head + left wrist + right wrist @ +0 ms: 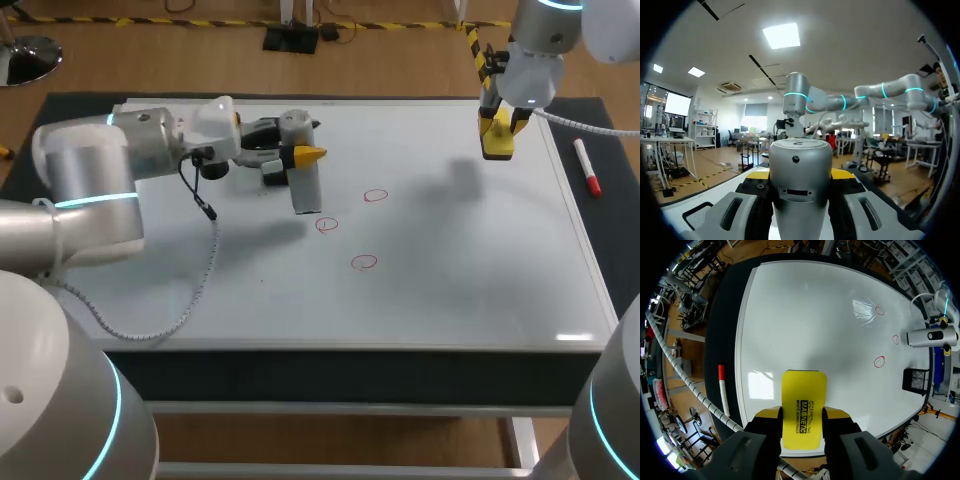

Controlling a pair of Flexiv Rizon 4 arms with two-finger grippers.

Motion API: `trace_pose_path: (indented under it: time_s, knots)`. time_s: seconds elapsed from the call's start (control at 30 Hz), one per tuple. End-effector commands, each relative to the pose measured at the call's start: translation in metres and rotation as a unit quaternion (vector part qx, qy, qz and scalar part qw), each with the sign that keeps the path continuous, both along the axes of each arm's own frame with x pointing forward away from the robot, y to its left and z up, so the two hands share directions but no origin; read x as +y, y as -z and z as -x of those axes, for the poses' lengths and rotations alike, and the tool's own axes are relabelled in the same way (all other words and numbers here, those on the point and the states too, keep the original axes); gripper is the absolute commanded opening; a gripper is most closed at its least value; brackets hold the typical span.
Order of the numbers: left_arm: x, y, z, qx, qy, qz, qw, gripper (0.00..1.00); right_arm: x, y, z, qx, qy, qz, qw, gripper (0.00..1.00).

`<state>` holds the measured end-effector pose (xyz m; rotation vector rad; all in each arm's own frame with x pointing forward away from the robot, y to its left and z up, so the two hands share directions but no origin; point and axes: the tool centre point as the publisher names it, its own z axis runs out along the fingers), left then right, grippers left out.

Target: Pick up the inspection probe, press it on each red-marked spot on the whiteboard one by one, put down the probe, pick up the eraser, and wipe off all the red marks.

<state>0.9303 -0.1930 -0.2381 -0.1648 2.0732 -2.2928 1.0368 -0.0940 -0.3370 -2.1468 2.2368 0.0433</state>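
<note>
1. Left tool (300, 158): closed on the inspection probe (305, 188), a grey cylinder clamped between the yellow tips. The probe's long axis runs near upright, its lower end pointing down at the whiteboard (450, 290). That end hovers above the surface.

2. Red marks, three small rings on the board. The nearest mark (327, 225) lies just beside the probe's lower end, a little right of it. The far mark (375, 196) sits further right, and the near mark (364, 262) is closest to the front edge. The left arm is the nearer one by a wide margin, so the pressing step looks like its job – likely a short shift and a descent.

3. Right tool (497, 128): gripping the yellow eraser (802, 407) by its two long sides and holding it above the board's far right corner, well apart from all three marks.

4. Red-capped marker (587, 168): lying on the dark table (620, 250), just beside the board's right edge.

5. Surface: glossy white and flat – a coiled cable (205, 270) from the left arm trails across its left part.
</note>
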Motion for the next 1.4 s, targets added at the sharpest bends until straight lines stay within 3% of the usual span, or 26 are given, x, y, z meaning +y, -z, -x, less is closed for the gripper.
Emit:
trace_pose_path:
  time_s: [0.03,0.63,1.4]
  knots:
    - [-0.015,0.008,-0.011,0.003,0.02,0.004,1.0,0.0,-0.001,-0.001,0.0,0.0,-0.001,0.001,1.0,0.0]
    - [-0.029,0.027,-0.009,0.005,0.039,-0.002,0.999,0.0,-0.001,-0.001,0.0,0.0,-0.001,0.001,1.0,0.0]
    - [-0.036,0.033,0.001,-0.021,0.056,0.007,0.998,0.0,-0.001,-0.001,0.0,0.0,-0.001,0.001,1.0,0.0]
